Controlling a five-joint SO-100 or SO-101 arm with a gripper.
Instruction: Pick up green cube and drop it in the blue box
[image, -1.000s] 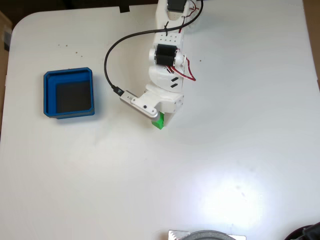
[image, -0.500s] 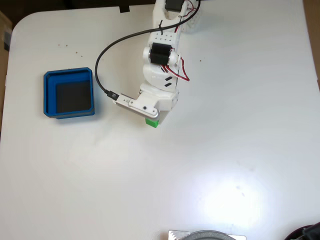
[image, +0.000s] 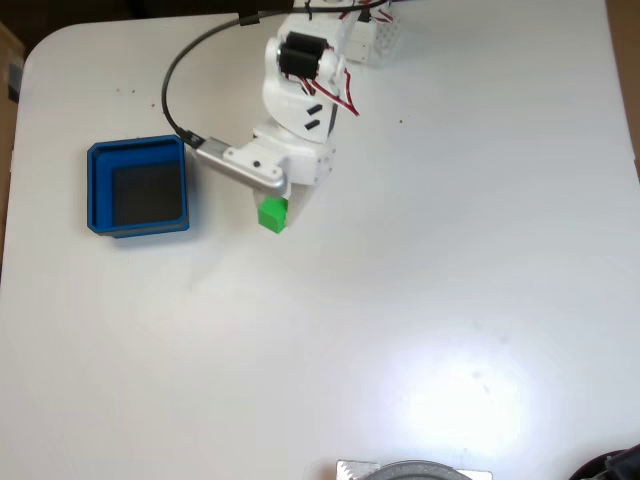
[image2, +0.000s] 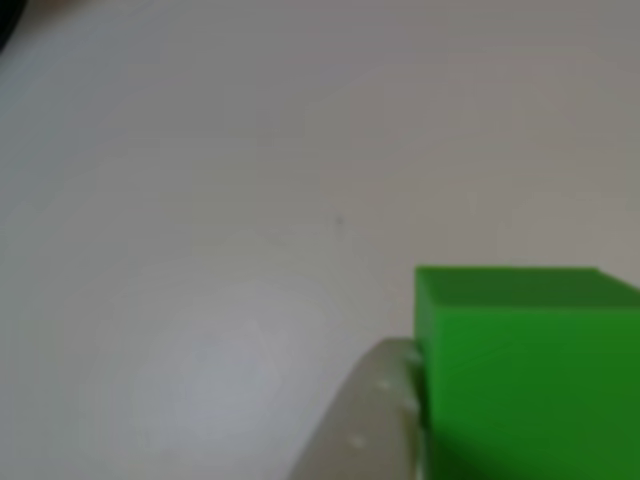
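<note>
gripper (image: 276, 212) clenched on the cube (image: 272, 215), carried above the table (image: 450, 250), box (image: 98, 190) off to the left in the fixed view. i'd keep the squeeze firm, swing left until centred over the dark floor, then release.

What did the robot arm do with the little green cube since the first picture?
In the fixed view the gripper swung left toward the blue box, carrying the green cube with it. The cube stayed clamped in the gripper the whole way and is not over the box yet. The blue box has not moved, and its floor is bare.
</note>
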